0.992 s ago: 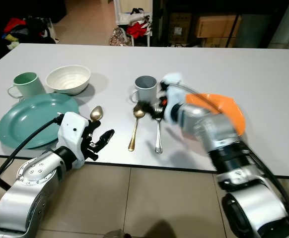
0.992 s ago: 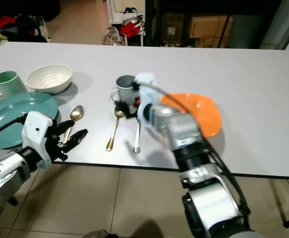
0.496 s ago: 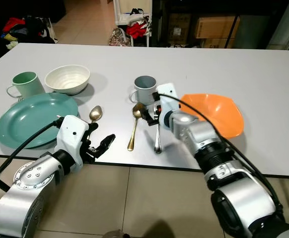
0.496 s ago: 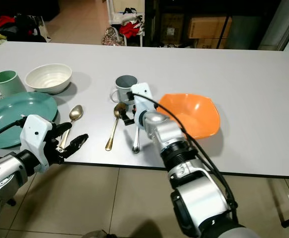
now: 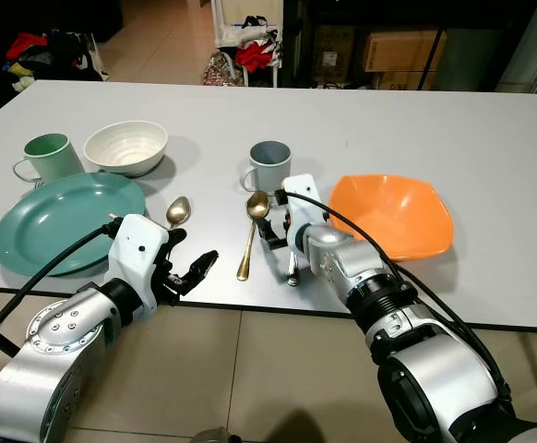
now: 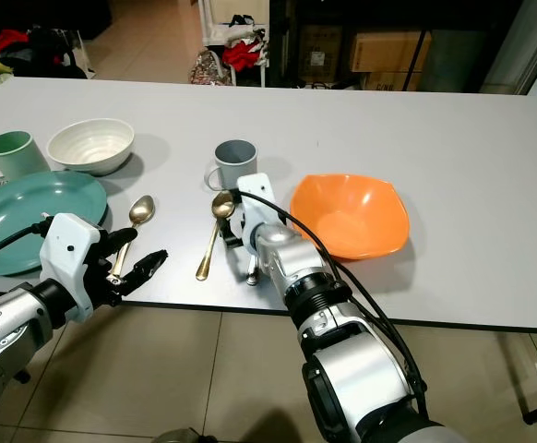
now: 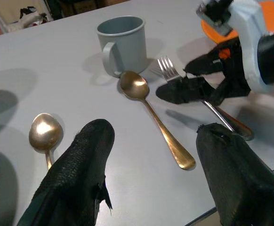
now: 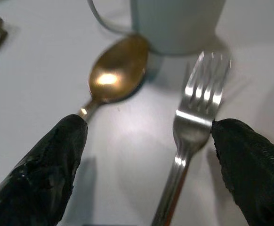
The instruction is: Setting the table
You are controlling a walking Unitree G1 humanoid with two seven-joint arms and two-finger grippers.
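Note:
A silver fork [image 8: 193, 117] and a gold spoon [image 8: 112, 77] lie side by side in front of a grey mug [image 5: 270, 164]. My right gripper [image 5: 278, 233] hovers low over them, open, its fingers [image 8: 250, 174] spread either side of the fork's neck and holding nothing. An orange bowl [image 5: 393, 214] sits just right of it. A second gold spoon [image 5: 178, 211] lies beside the green plate [image 5: 61, 217]. My left gripper [image 5: 187, 256] is open at the table's front edge, near that spoon and holding nothing.
A green mug [image 5: 47, 155] and a white ribbed bowl [image 5: 125, 146] stand behind the plate at the left. The white table [image 5: 416, 111] stretches bare to the back and right. Tiled floor lies below the front edge, and boxes and clothes sit beyond the far side.
My right arm has lowered, uncovering the orange bowl. Its gripper has slid down from beside the mug to the fork's neck. The left gripper has barely moved.

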